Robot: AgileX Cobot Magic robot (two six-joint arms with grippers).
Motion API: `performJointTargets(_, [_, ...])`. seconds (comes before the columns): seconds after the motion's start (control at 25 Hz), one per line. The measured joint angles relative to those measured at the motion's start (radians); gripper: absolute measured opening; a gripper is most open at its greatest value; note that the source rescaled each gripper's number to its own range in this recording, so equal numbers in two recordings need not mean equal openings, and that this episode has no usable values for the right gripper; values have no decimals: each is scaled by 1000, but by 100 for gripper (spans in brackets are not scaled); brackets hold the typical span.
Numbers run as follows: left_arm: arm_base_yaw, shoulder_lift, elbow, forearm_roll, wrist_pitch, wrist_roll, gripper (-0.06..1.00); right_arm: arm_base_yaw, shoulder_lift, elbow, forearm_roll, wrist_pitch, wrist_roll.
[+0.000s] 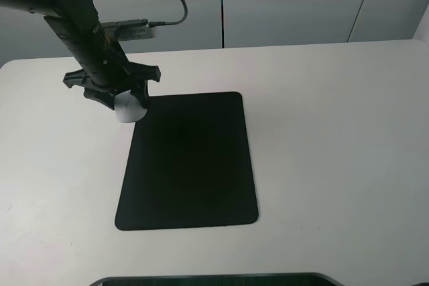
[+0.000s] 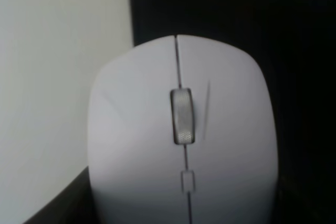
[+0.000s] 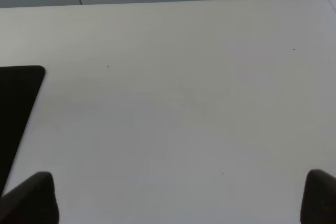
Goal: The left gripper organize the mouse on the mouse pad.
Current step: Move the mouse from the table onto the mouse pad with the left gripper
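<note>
Mouse [image 1: 129,109]: one, white, grey scroll wheel up, sitting between the jaws of the left gripper [image 1: 120,93], which comes down on it from above. Jaws are closed in on the mouse's two sides, pinching it. In the left wrist view the mouse [image 2: 181,129] fills the space between the jaws, with its nose pointing away from the wrist. Mouse pad [image 1: 188,165]: one, black, flat on the white table [image 1: 335,132]. Most of the pad lies off to one side of the left jaws, and only its far corner reaches under them. The mouse straddles that corner's edge, one flank over bare table and the other over the pad [image 2: 236,3]. It is lifted off the surface. Grippers: two. Right gripper [image 3: 178,198] has its jaws spread wide with nothing between them, bare table beneath, and a corner of the pad [image 3: 16,98] beyond one jaw.
</note>
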Motion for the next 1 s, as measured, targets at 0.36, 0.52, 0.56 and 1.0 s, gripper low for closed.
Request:
performJointTargets(0.36, [-100,127,-147,-33,97,-18,2,0,0,0,0,0,0])
performJointTargets(0.52, [-141,172,-187,-40,107,-68,2,0,0,0,0,0,0])
performJointTargets(0.56, [-146,179,-195,-39,107,-80,2,0,0,0,0,0,0])
performJointTargets(1.0, [-192,235,-207,-3,92,-133,2,0,0,0,0,0,0])
